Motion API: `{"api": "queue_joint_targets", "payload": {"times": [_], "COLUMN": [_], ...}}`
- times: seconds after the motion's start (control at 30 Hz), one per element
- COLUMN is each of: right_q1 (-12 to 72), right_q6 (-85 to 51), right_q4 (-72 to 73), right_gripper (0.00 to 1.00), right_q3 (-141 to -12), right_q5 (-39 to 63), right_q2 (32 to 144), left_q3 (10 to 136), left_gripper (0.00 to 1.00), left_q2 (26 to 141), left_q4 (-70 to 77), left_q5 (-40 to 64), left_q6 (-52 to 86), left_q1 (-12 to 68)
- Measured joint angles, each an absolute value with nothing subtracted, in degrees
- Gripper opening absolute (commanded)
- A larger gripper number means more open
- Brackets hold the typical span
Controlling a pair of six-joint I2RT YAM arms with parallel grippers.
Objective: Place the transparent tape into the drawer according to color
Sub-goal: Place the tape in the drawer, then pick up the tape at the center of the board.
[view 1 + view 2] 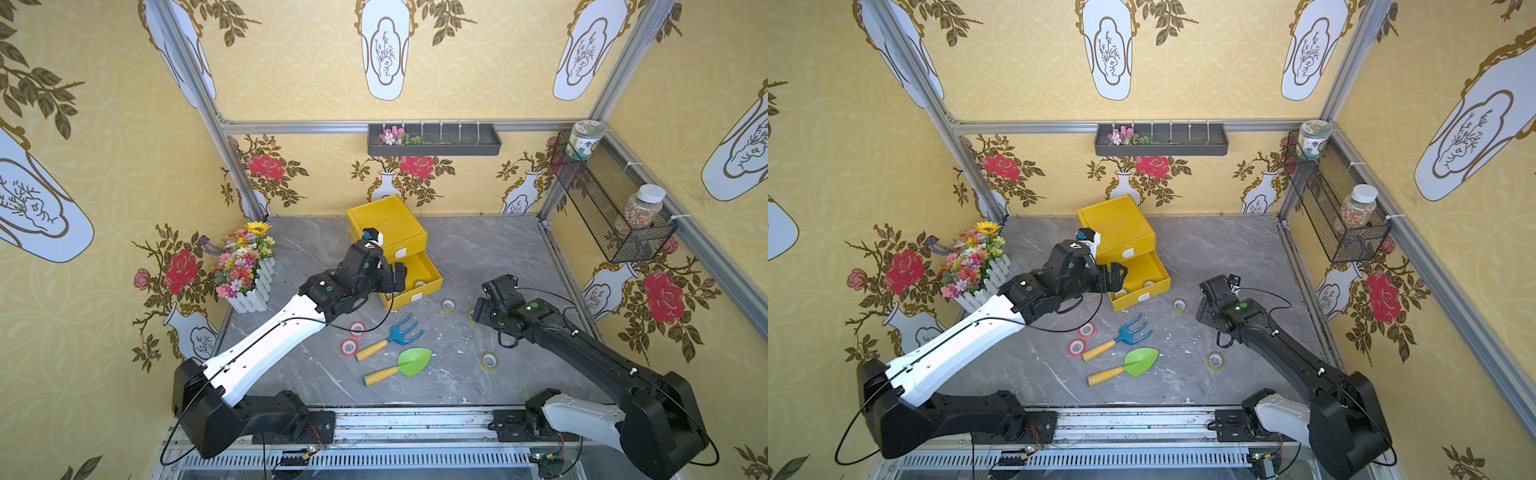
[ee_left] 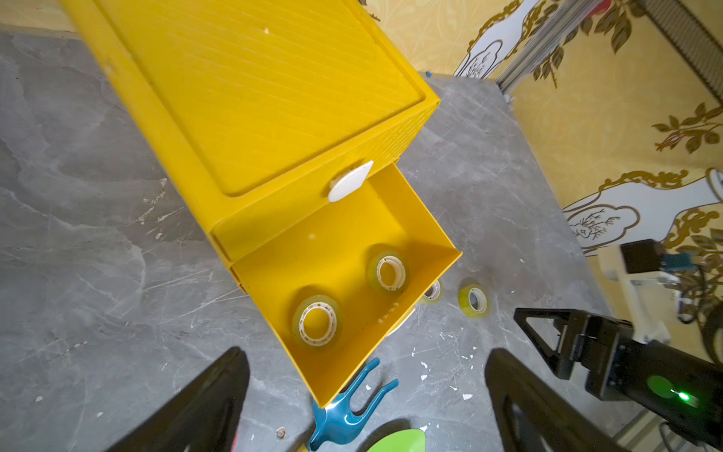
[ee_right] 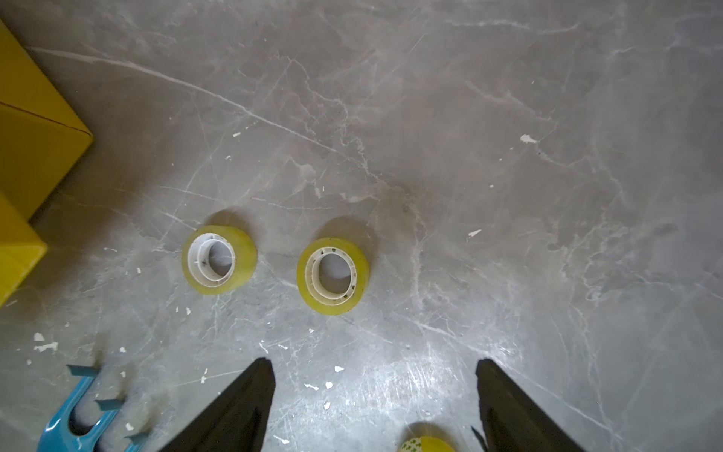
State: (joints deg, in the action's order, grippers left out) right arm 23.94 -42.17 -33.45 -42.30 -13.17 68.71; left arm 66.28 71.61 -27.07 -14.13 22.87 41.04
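The yellow drawer unit (image 1: pixel 386 230) has its bottom drawer (image 2: pixel 352 235) pulled out. Two yellowish-green transparent tape rolls (image 2: pixel 317 321) (image 2: pixel 388 272) lie flat inside it. My left gripper (image 2: pixel 365 354) hangs open and empty over the drawer's front corner, also seen in a top view (image 1: pixel 398 277). Two more yellowish rolls (image 3: pixel 219 260) (image 3: pixel 333 276) lie on the table ahead of my right gripper (image 3: pixel 374 364), which is open and empty. Two red rolls (image 1: pixel 357 329) (image 1: pixel 349 347) lie near the left forearm, and another yellowish roll (image 1: pixel 489 360) at the front right.
A blue toy fork (image 1: pixel 392 337) and a green toy trowel (image 1: pixel 405 363) lie mid-table in front of the drawer. A flower box (image 1: pixel 249 274) stands at the left. The top drawer (image 1: pixel 397 251) is shut. White flecks litter the grey table (image 1: pixel 478 249).
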Motion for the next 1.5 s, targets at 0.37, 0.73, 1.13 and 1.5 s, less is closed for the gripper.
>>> {"api": "queue_joint_targets", "payload": {"times": [0.37, 0.73, 1.13, 1.5], "right_q1": [23.9, 23.9, 23.3, 23.2], "right_q6": [-41.4, -40.4, -39.6, -39.2], "right_q4": [-27.7, -23.8, -20.6, -19.9], "right_gripper": [0.82, 0.75, 0.58, 0.44], "right_q3": [-43.8, -45.6, -45.5, -45.5], "right_q5": [-11.7, -10.6, -12.1, -10.6], "right_q2": [79.2, 87.2, 91.6, 90.6], "left_q3": [53.7, 51.8, 51.5, 51.5], "left_gripper": [1.0, 1.0, 1.0, 1.0], "left_q2": [62.1, 60.0, 60.8, 61.2], "left_q4": [-24.3, -23.2, -22.4, -22.4], "left_q5": [-13.2, -14.9, -15.6, -15.7], "left_q6": [27.5, 30.0, 30.0, 30.0], "left_q1": [37.6, 37.1, 37.1, 37.1]}}
